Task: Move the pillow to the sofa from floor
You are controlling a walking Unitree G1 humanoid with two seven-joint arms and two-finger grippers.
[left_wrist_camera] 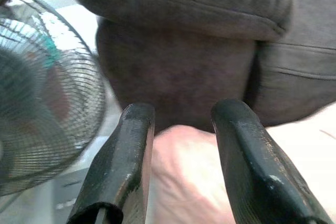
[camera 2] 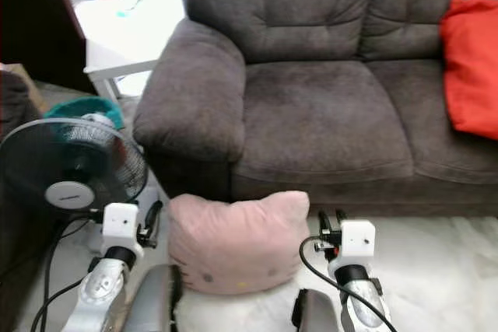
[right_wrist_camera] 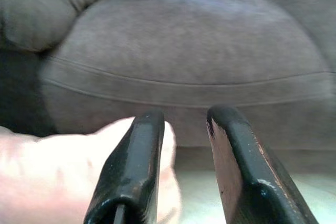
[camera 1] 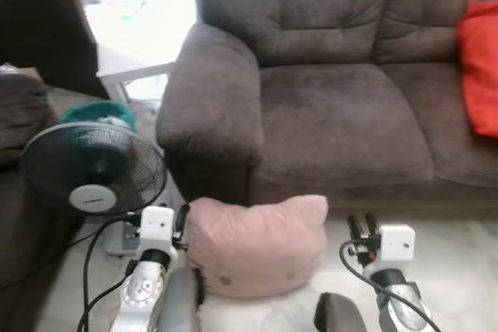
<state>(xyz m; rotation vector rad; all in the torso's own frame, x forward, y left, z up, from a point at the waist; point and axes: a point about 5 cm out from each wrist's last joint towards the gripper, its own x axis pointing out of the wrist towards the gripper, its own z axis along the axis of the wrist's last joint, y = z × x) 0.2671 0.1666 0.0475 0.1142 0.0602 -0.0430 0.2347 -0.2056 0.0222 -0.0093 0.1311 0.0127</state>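
Note:
A pink pillow (camera 1: 257, 246) with a small printed face lies on the pale floor, right against the front of the brown sofa (camera 1: 342, 114), below its left armrest (camera 1: 210, 106). My left gripper (camera 1: 180, 225) is open at the pillow's left edge, close to touching it. My right gripper (camera 1: 362, 227) is open a little to the right of the pillow, clear of it. In the left wrist view the pillow (left_wrist_camera: 184, 171) lies just beyond the fingers (left_wrist_camera: 137, 129). The right wrist view has the pillow's corner (right_wrist_camera: 52, 177) beside the gripper (right_wrist_camera: 185, 114).
A black standing fan (camera 1: 93, 169) stands on the floor at my left, its cable (camera 1: 93, 254) trailing near my left arm. A red cushion (camera 1: 478, 68) lies on the sofa's right seat. A dark armchair (camera 1: 19, 114) and a white table leg (camera 1: 132, 75) are at the left.

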